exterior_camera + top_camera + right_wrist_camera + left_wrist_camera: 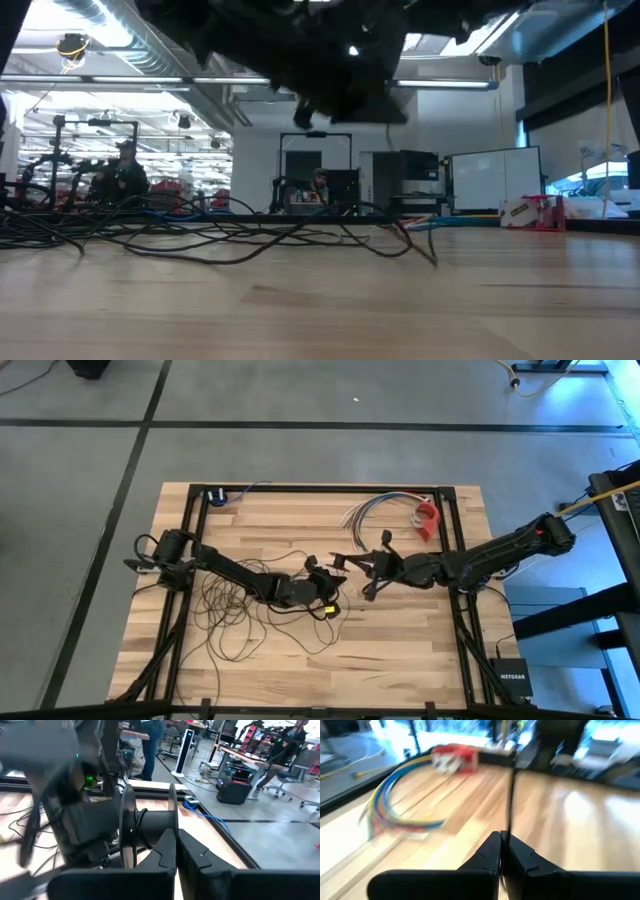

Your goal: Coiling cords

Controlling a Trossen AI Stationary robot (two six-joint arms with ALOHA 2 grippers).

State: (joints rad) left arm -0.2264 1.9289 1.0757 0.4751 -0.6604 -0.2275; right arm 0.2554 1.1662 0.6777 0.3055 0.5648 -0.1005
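The cord, a thin dark wire, lies in many loose loops [232,612] on the wooden table's left half [200,232]. One strand [511,795] rises from the fingertips of my left gripper [503,851], which is shut on it near the table's middle [328,586]. A few turns are wound on the hub of a black reel [150,822]. My right gripper [176,851] comes from the table's right [360,567], shut on that reel. The black reel [340,565] hangs above the table between the two grippers. My left gripper pinches a single strand of the cord [506,836] between its two fingertips. The fingers point nearly level toward the table's right side. From there the strand runs straight and taut away toward the reel. My right gripper pinches the rim of one reel flange [173,822] between its two fingers. The fingers come nearly level from the table's right side. The reel is lifted clear of the table, its flanges on edge and its hub lying level.
A bundle of multicoloured wires [372,512] and a red-and-white object [428,518] lie at the far right of the table. A black frame [320,489] runs round the table's edges. People and desks show in the room beyond [125,165].
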